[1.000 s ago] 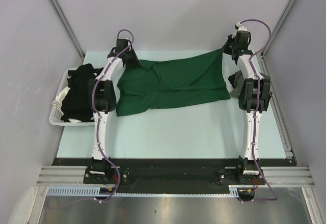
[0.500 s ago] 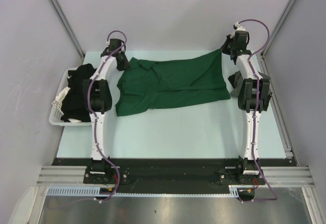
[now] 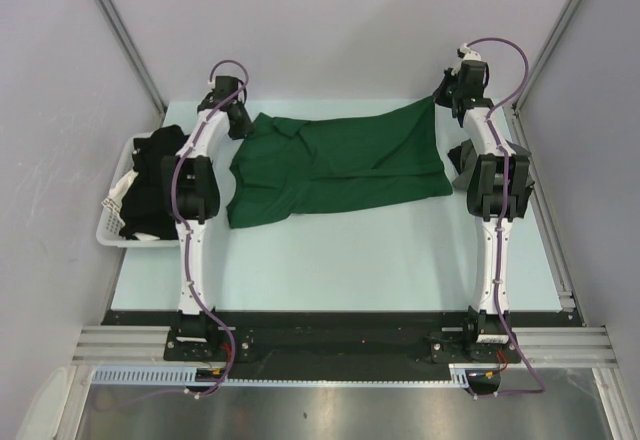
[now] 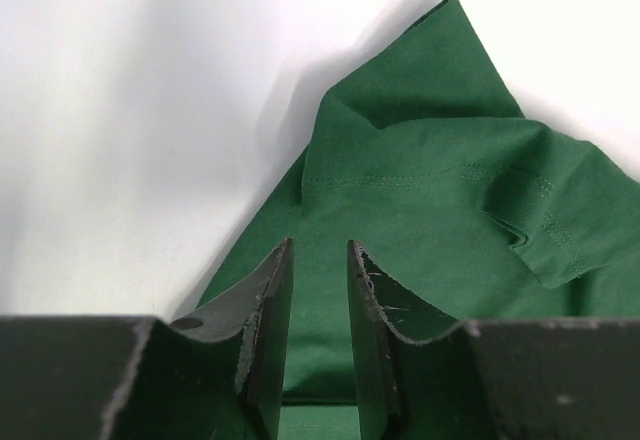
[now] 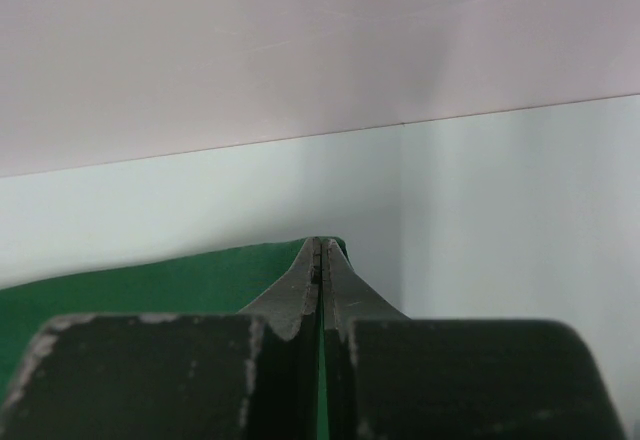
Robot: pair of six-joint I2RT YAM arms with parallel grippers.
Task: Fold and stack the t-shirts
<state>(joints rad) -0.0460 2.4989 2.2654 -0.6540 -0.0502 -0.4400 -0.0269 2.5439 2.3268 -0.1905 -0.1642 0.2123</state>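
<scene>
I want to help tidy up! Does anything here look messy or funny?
Yes. The green t-shirt does not lie flat: its left end is bunched, and its far right corner is pinched in the right claw. The black t-shirts sit in a jumbled heap in the white basket.

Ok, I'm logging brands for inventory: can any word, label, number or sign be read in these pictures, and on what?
None can be read.
The green shirt shows no print or neck label in any view.
The black clothes and the white basket show no marking.
</scene>
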